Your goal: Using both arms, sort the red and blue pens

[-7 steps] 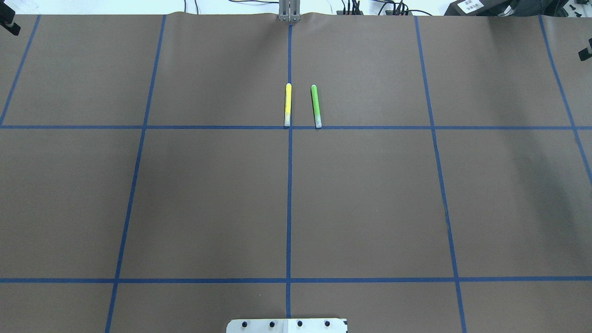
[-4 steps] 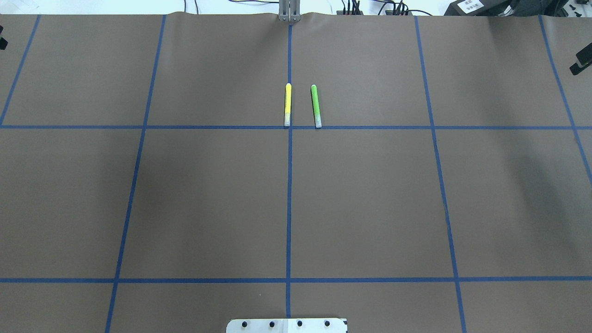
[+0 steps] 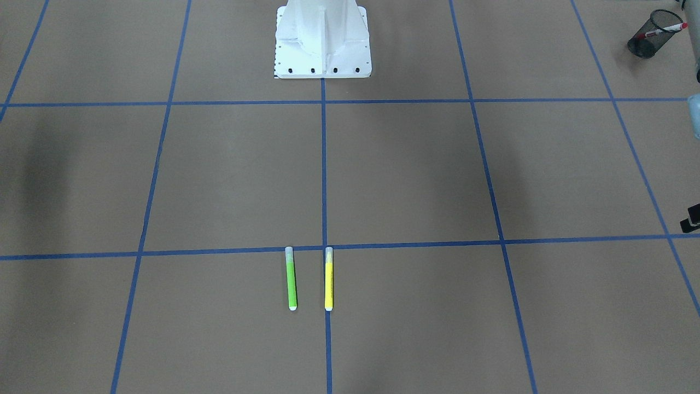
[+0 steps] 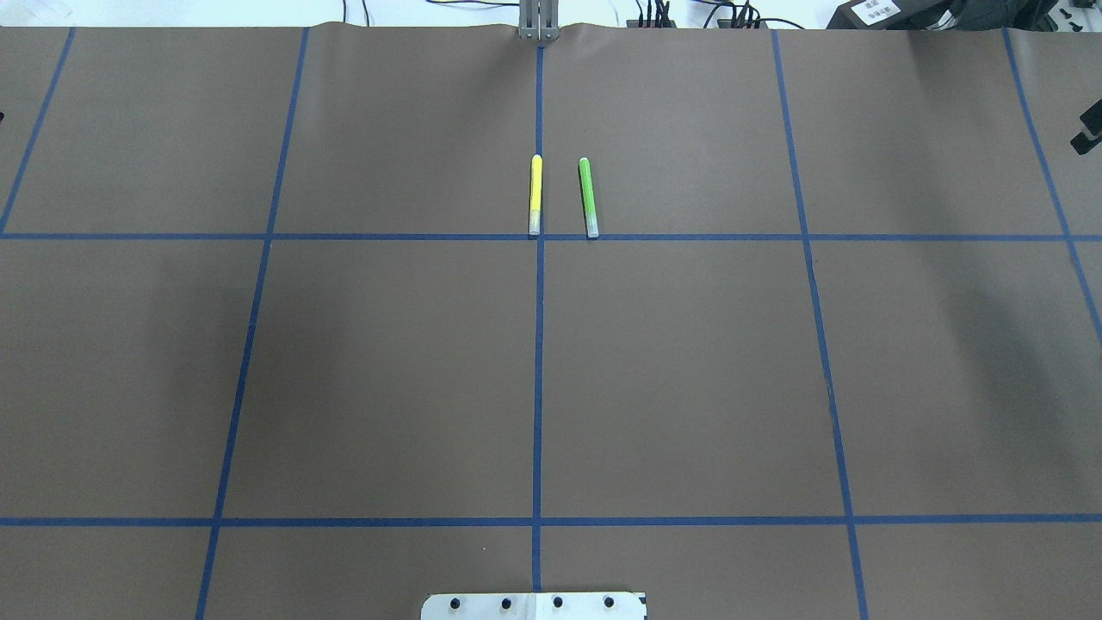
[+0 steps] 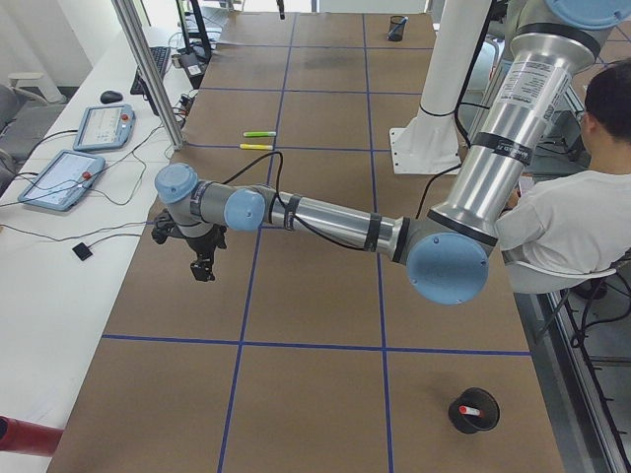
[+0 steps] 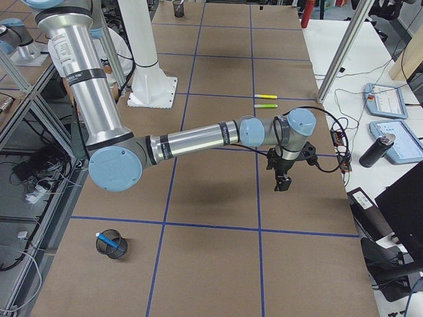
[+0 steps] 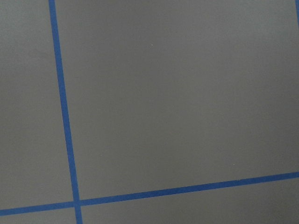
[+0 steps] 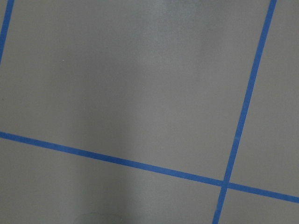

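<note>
The red pen (image 3: 664, 28) stands in a black mesh cup (image 3: 651, 39) at the table's left end; the exterior left view shows its red tip (image 5: 469, 409) in that cup (image 5: 475, 414). The blue pen (image 6: 108, 238) stands in another mesh cup (image 6: 111, 247) at the right end. My left gripper (image 5: 202, 268) hangs over the table's left side, points down, and I cannot tell its state. My right gripper (image 6: 283, 183) hangs likewise on the other side, only a sliver (image 4: 1086, 136) showing from overhead, state unclear. Both wrist views hold only brown table and blue tape.
A yellow marker (image 4: 535, 195) and a green marker (image 4: 588, 197) lie side by side near the centre line, towards the far edge. The white robot base (image 3: 322, 44) stands mid-table. A person (image 5: 572, 217) sits behind the robot. Tablets (image 5: 61, 177) and cables lie on the side bench.
In the overhead view both gripper slivers slid towards the robot along the side edges. The left one has nearly left the frame. The markers did not move.
</note>
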Motion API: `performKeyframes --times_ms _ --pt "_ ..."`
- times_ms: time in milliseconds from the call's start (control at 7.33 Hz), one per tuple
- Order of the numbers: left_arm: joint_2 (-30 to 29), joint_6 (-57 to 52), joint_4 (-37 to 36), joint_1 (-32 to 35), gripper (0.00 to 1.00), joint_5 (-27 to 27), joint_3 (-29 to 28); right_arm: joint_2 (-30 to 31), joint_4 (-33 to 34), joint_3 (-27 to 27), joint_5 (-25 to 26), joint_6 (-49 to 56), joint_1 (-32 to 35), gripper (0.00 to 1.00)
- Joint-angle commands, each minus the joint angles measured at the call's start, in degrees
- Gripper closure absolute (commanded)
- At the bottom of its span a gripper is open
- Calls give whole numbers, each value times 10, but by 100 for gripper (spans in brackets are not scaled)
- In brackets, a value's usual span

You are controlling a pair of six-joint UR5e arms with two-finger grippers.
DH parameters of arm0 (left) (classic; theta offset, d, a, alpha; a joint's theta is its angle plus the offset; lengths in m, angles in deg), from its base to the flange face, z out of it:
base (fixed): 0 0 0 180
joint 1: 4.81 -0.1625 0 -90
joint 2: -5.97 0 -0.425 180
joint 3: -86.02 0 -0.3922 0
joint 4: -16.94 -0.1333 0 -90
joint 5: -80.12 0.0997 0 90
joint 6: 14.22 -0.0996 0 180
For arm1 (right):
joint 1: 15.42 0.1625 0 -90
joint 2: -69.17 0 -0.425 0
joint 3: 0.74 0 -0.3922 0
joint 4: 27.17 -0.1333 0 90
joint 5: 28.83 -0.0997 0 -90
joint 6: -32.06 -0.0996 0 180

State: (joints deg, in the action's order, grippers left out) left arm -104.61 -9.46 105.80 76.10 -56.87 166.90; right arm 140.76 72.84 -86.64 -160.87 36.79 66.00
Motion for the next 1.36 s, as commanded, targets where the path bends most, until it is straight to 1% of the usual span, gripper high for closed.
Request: performKeyframes --times_ms 0,136,273,545,682,1091,1227 --pt "28 -23 -7 4 0 -2 30 0 3 -1 2 5 1 0" --pt "28 -22 -37 4 0 -2 38 -1 4 -1 1 5 4 0" --pt "23 -24 -74 5 0 4 45 5 7 -14 1 5 5 0" --pt "36 -24 -78 11 0 6 76 6 13 -20 0 5 4 0" --pt "54 -24 -77 10 0 6 88 5 13 -21 -1 5 4 0" --pt "56 -23 -68 8 0 4 89 6 13 -20 2 7 4 0" --pt "57 -22 -68 8 0 6 89 4 12 -15 10 6 -6 0"
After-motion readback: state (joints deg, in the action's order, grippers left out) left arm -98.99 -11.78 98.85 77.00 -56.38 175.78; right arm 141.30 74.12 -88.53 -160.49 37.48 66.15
